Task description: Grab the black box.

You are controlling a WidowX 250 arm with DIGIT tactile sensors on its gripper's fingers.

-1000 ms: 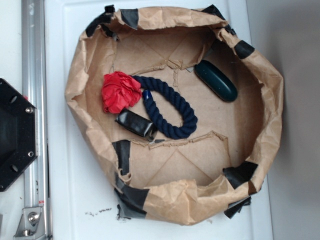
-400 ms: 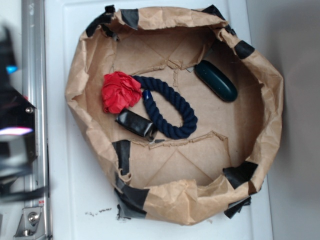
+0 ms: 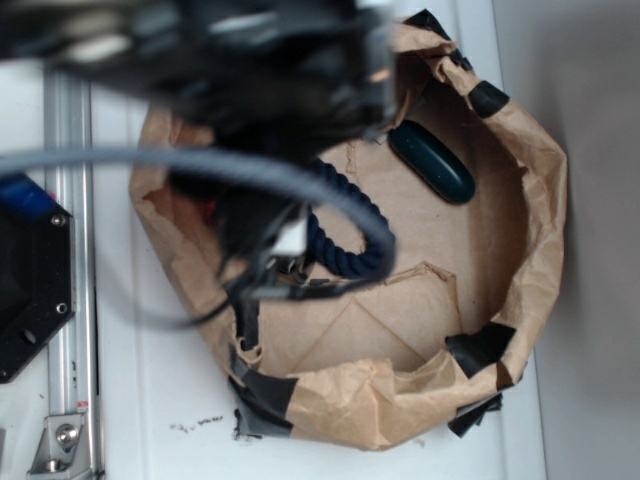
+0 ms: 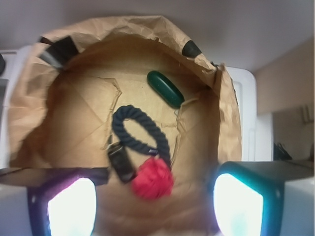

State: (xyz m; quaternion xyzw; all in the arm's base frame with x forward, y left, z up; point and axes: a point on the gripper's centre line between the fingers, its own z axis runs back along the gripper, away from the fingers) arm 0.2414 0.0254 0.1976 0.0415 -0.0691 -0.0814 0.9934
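Tool (image 4: pixel 155 196) above — glossy black box (image 4: pixel 120 162), flat

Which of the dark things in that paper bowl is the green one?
The oval case, lying alone near the bowl's wall. The rope is navy and looped; the black box is a small rectangle touching the red ball.

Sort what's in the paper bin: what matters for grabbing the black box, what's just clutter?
Job:
- black box, beside the rope loop, next to the red ball
- gripper, above the bin, fingers wide apart, holding nothing

Clutter:
- navy blue rope, looped
- red cloth ball
- dark green oval case, apart near the far wall
- brown paper bin itself
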